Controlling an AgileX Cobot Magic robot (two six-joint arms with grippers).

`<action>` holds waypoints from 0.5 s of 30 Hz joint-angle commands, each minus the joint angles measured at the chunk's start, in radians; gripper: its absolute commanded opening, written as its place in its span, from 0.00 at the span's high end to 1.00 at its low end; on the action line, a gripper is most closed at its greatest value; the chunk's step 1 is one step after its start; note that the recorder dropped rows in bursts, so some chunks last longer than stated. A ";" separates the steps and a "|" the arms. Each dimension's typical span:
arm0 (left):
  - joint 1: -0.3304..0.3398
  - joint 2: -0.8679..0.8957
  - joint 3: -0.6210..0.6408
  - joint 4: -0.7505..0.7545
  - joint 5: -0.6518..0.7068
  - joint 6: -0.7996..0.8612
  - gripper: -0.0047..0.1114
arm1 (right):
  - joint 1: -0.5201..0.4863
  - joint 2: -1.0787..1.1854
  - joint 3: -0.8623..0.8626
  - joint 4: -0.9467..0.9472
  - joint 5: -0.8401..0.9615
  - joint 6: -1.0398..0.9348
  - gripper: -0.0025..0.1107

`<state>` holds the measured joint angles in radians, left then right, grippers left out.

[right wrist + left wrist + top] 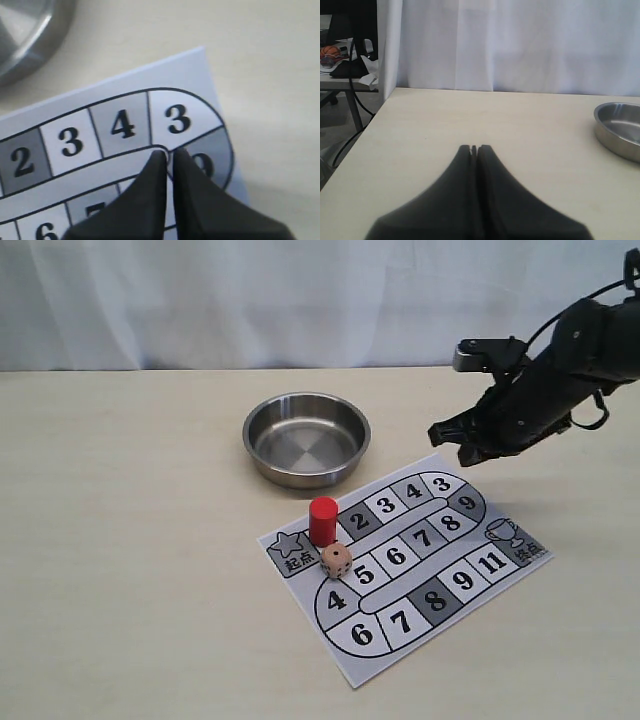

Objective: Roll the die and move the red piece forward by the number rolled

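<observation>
Hovering over board [300, 585], right pincer [452, 445] closed.

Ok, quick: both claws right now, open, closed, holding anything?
Left claw: closed, holding nothing.
Right claw: closed, holding nothing.

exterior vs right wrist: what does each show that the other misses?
Exterior only: the red piece next to the star square, the die beside it, and the full track on the board.
Right wrist only: a close look at the gripper, with its fingers nearly together and empty, over the 3-to-9 bend.
Both: the board, the bowl (only a slice of its rim in the wrist view) and the table.
</observation>
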<state>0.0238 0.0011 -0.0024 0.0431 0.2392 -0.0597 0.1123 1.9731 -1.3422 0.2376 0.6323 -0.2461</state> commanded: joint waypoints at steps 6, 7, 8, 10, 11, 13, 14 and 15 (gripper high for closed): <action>0.000 -0.001 0.002 0.000 -0.012 -0.005 0.96 | -0.110 -0.010 -0.007 -0.122 0.025 0.000 0.94; 0.000 -0.001 0.002 0.000 -0.012 -0.005 0.96 | -0.113 -0.010 -0.007 -0.136 0.025 0.000 0.94; 0.000 -0.001 0.002 0.000 -0.012 -0.005 0.96 | -0.115 -0.010 -0.007 -0.146 0.025 0.000 0.94; 0.000 -0.001 0.002 0.000 -0.012 -0.005 0.96 | -0.115 -0.010 -0.007 -0.146 0.027 0.000 0.94; 0.000 -0.001 0.002 0.000 -0.012 -0.005 0.96 | -0.115 -0.010 -0.007 -0.146 0.027 0.000 0.94; 0.000 -0.001 0.002 0.000 -0.012 -0.005 0.96 | -0.115 -0.010 -0.007 -0.146 0.027 0.000 0.94; 0.000 -0.001 0.002 0.000 -0.012 -0.005 0.96 | -0.115 -0.010 -0.007 -0.146 0.031 0.000 0.94; 0.000 -0.001 0.002 0.000 -0.012 -0.005 0.96 | -0.115 -0.010 -0.007 -0.146 0.035 0.002 0.94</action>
<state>0.0238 0.0011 -0.0024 0.0431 0.2392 -0.0597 0.0027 1.9731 -1.3422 0.1030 0.6547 -0.2461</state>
